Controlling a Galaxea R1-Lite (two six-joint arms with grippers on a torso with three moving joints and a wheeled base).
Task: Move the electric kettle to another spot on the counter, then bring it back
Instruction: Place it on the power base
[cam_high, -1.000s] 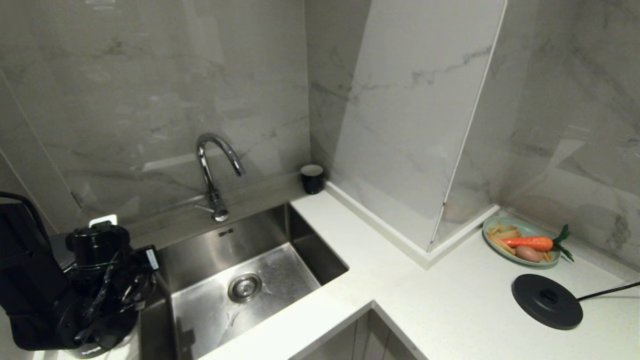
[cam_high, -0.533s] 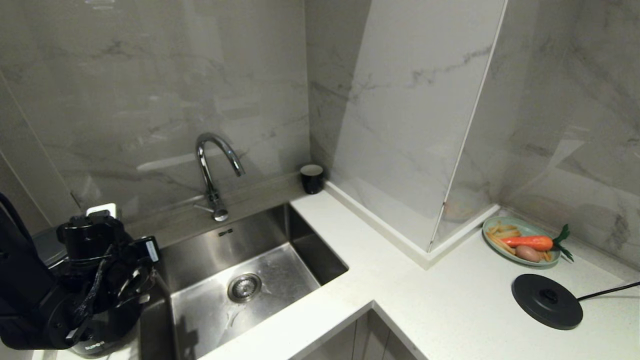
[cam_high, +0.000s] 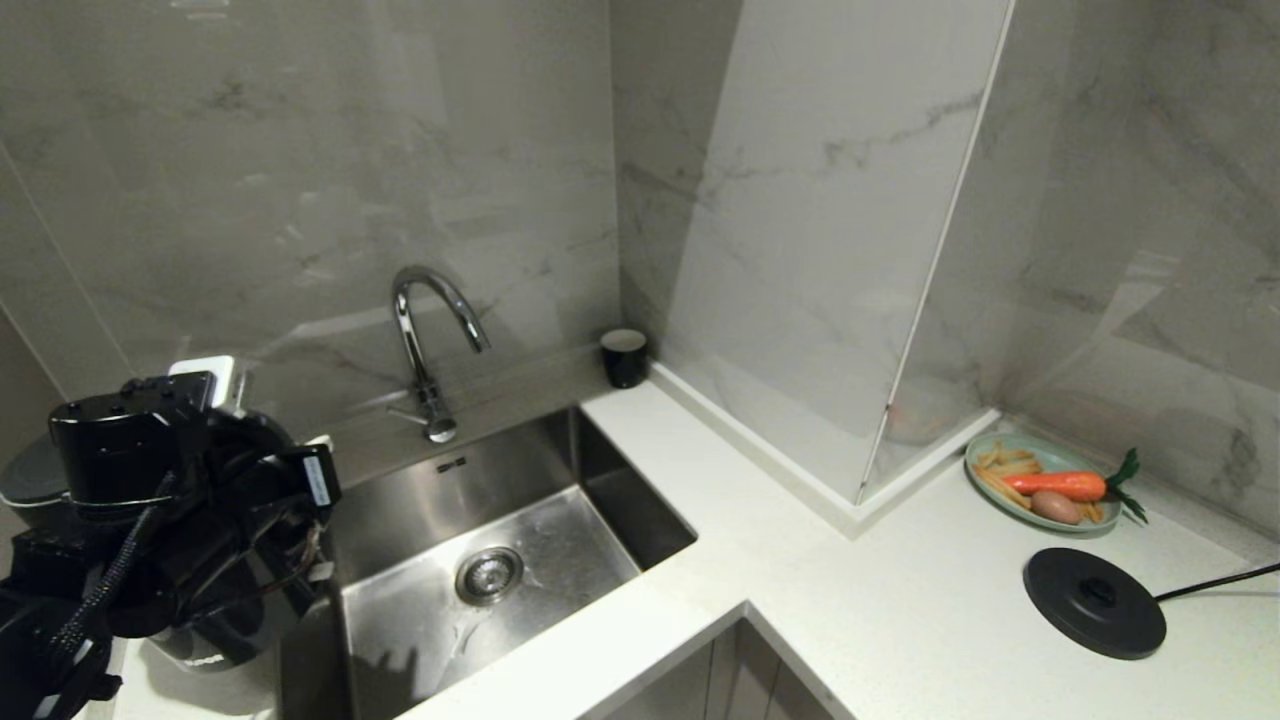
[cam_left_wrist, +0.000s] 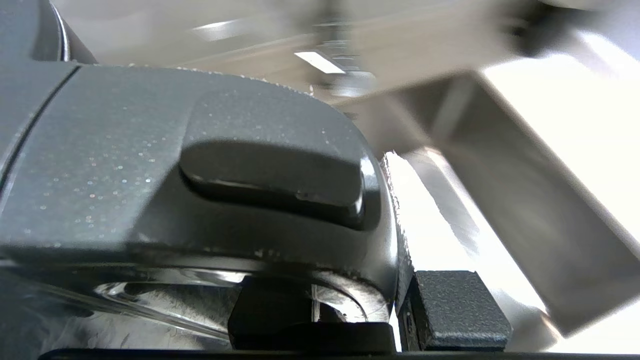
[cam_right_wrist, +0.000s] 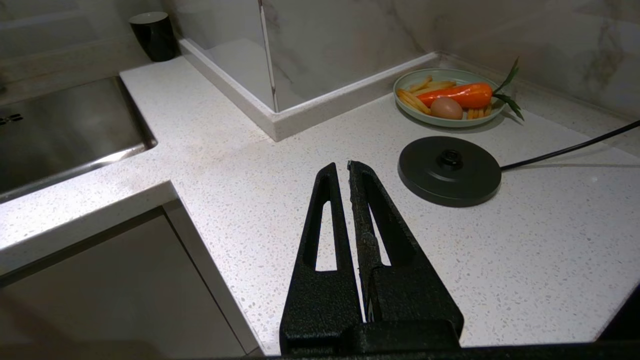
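Black electric kettle (cam_high: 215, 625) gripped at handle by left gripper (cam_left_wrist: 320, 320), left of sink (cam_high: 480, 560); return leg. Next: carry to base disc (cam_high: 1094, 602). Right gripper (cam_right_wrist: 345, 167) parked, closed.

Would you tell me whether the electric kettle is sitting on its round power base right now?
Off. The power base lies bare on the counter by the plate, while the electric kettle is far left beside the sink.

A home kitchen: white speckled stone counter (cam_high: 900, 600), inset stainless steel sink (cam_high: 540, 560) with curved chrome tap (cam_high: 425, 330), grey marble wall tiles (cam_high: 300, 180).
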